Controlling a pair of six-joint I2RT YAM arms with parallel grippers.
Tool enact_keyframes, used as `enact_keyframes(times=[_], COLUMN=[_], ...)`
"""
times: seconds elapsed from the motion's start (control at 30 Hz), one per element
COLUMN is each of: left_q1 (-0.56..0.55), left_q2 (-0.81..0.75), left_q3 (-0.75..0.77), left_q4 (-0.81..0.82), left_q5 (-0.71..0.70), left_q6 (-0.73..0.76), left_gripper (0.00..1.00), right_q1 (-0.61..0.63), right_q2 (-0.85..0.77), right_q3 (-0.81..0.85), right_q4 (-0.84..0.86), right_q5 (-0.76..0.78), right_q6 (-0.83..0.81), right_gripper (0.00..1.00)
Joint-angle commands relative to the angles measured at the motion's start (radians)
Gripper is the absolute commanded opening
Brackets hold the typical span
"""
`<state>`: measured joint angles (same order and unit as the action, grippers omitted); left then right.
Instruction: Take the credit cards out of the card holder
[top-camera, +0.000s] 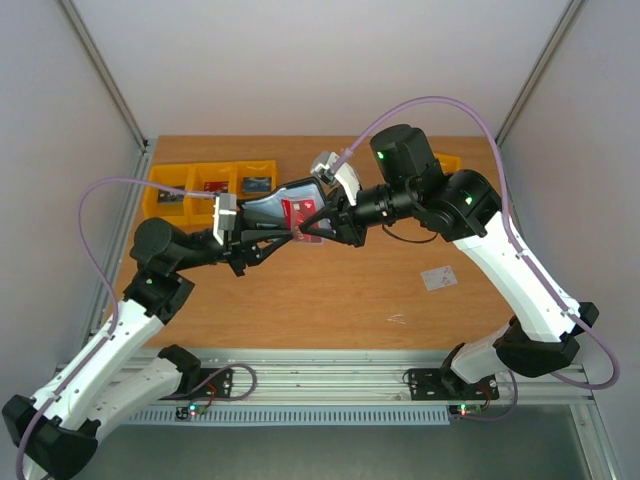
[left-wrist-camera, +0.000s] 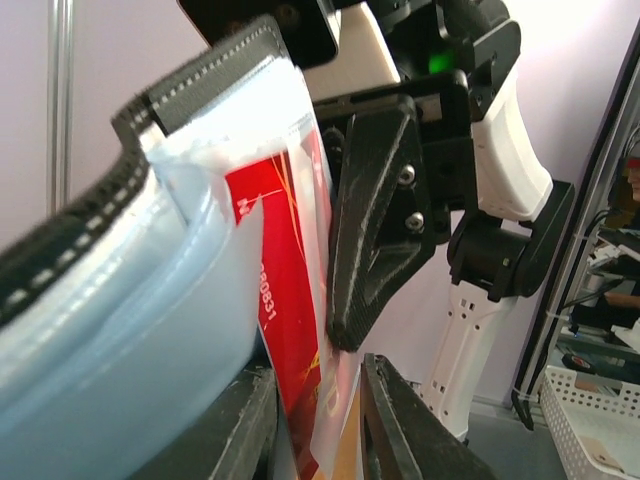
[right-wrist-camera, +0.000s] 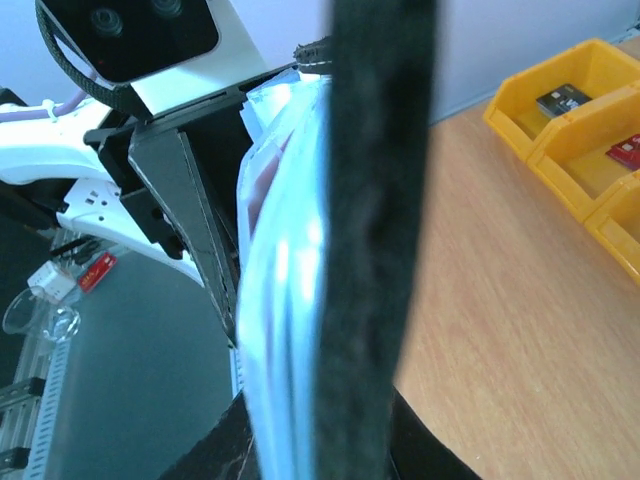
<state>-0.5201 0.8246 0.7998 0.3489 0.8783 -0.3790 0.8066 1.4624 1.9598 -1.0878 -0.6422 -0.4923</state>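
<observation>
Left of the black bi-fold card holder (top-camera: 268, 208) with its grey-blue lining, held up off the wooden counter (top-camera: 330, 300), I see yellow plastic bins (top-camera: 200, 185). My left claw (top-camera: 280, 236) is narrowly parted around the holder's lower edge; I cannot tell if it pinches. A bright red plastic card (top-camera: 297, 211) shows in the holder's clear sleeve. My right claw (top-camera: 312, 226) is clamped on the holder's right side. Well right of the holder, a whitish card (top-camera: 438, 278) lies on the counter.
</observation>
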Motion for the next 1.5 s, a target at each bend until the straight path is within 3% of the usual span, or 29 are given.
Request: enact_keyframes(times=[0.0,0.37,0.53,0.77,1.0,1.17,1.47], left_q1=[0.014,0.027,0.022,0.009,0.032,0.044,0.073], left_q2=[-0.007,0.052,0.079,0.076,0.027,0.001,-0.020], left_q3=[0.086,0.128,0.130,0.120,0.083,0.060,0.036], left_q4=[0.168,0.137,0.122,0.132,0.112,0.115,0.090], left_q5=[0.003,-0.020,-0.019,0.002,-0.008,-0.040,-0.108], left_q6=[-0.062,-0.292,-0.341,-0.300,-0.259,-0.240,-0.224], left_gripper=[0.25,0.31,0.26,0.01,0.00,0.00,0.00], right_q1=[-0.001,-0.003,-0.003,-0.008,-0.073,-0.087,-0.109], right_q2=[0.016,0.039,0.075,0.079,0.022,0.004,-0.036], right_q3=[0.003,0.010,0.037,0.039,-0.028,-0.037,-0.064], right_q4=[-0.048,-0.027,-0.027,-0.009,0.036,0.000,-0.001], right_q5=[0.031,0.025,-0.005,-0.003,-0.063,-0.094,-0.123], right_q6=[-0.023,-0.031,-0.035,-0.057,-0.024,-0.031,-0.025], right_gripper=[0.01,0.01,0.01,0.01,0.01,0.12,0.22])
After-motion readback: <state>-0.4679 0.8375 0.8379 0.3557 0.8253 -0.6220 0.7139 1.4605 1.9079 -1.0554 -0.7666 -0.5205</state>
